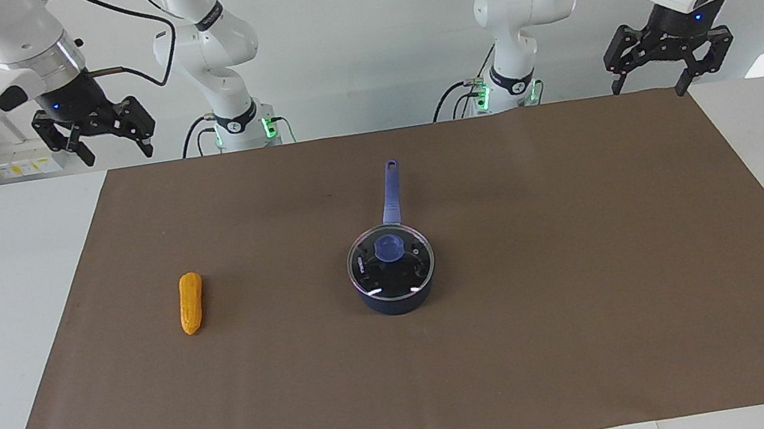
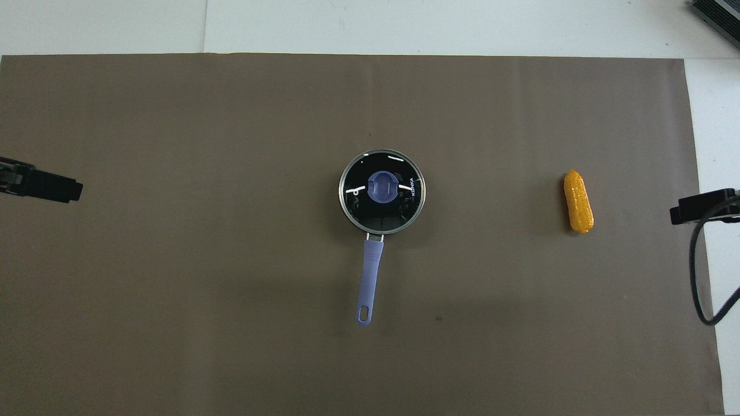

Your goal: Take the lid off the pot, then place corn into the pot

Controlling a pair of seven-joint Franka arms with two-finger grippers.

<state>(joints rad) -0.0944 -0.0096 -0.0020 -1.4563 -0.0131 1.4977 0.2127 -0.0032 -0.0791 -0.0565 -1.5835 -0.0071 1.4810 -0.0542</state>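
a: glass lid (image 1: 390,261) on saucepan (image 1: 394,296), corn cob (image 1: 191,303) beside the saucepan toward right arm's end.
b: left gripper (image 1: 669,61) and right gripper (image 1: 100,134) both wide open, empty, parked clear. lid first, it blocks the corn.

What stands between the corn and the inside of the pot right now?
The lid sits on the pot, covering its opening. Otherwise the mat between the corn and the pot is bare. Both grippers, left and right, hang open, raised, holding nothing.

Navy pot (image 1: 395,302) mid-mat, glass lid (image 1: 390,261) on, handle toward robots, orange corn (image 1: 191,303) apparently lying flat, well apart
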